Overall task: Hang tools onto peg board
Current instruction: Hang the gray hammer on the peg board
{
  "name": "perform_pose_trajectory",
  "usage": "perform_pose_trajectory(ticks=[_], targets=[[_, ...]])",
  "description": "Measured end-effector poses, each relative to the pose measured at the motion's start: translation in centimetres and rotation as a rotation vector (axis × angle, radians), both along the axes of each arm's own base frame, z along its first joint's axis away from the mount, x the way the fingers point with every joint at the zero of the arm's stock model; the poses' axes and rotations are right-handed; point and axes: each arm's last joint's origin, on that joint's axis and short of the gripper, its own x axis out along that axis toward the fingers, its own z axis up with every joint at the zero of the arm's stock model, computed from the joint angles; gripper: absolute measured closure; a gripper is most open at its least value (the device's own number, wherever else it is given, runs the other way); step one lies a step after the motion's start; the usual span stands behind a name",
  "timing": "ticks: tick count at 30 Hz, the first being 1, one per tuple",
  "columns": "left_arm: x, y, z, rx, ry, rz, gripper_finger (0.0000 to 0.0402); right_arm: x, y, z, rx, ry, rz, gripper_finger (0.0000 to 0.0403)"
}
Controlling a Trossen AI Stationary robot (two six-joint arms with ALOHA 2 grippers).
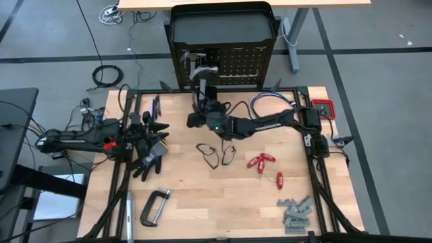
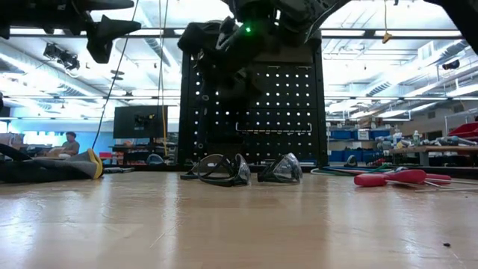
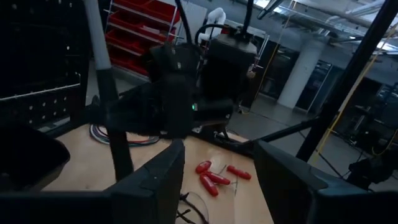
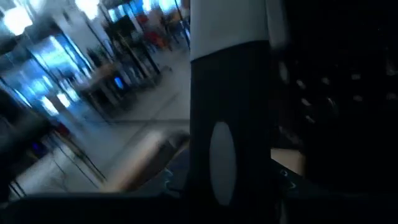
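Peg board: the upright black perforated metal peg board (image 1: 233, 65) is seen behind the wooden tabletop (image 1: 202, 196).
Right gripper (image 1: 202, 74): fingers are pinched on a steel-headed hammer (image 1: 201, 67) at the board.
Left gripper (image 1: 162, 128): fingers are spread, nothing is held, over the tabletop's left side.
Tray on the stand (image 1: 223, 27): contents cannot be told.

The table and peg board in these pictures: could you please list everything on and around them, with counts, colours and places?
Peg board: one, black, upright beyond the table's far edge.
Hammers: two, steel heads, one on the peg board, one held by the right hand.
Glasses: two pairs, thin black frames, table centre.
Drivers: four, red handles, right of centre.
C-clamp: one, grey, near left.
Metal pieces: a grey cluster, near right corner.
Work glove: one, black, left side.
Cables: one blue-white bundle, far right of table.
Table: one, light wood.
Left hand: open, raised over the left side.
Right hand: shut on one hammer's handle.
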Motion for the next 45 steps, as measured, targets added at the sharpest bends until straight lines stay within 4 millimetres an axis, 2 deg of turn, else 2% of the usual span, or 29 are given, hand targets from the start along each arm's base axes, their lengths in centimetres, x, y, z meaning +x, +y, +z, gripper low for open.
perform_pose_trajectory(ticks=[4, 12, 20, 26, 35, 45], targets=[[0.0, 0.0, 0.0, 0.002, 0.000, 0.000, 0.0204, 1.1, -0.2, 0.3, -0.011, -0.053, 0.012, 0.0296], [0.0, 0.0, 0.0, 0.000, 0.001, -0.001, 0.0204, 4.4, -1.3, -0.6, -0.012, -0.062, 0.046, 0.0296], [0.0, 0.0, 0.0, -0.004, 0.000, -0.003, 0.0204, 5.9, -3.8, -0.3, -0.024, -0.103, 0.017, 0.0296], [0.0, 0.0, -0.1, -0.004, 0.005, -0.003, 0.0204, 5.9, -5.8, -1.6, 0.031, -0.068, -0.022, 0.0297], [0.0, 0.0, -0.1, -0.004, 0.008, -0.002, 0.0204, 5.4, -8.2, -1.7, 0.068, -0.083, -0.029, 0.0297], [0.0, 0.0, -0.1, -0.004, 0.006, -0.002, 0.0204, 5.2, -8.5, -2.3, 0.110, -0.043, -0.018, 0.0297]])
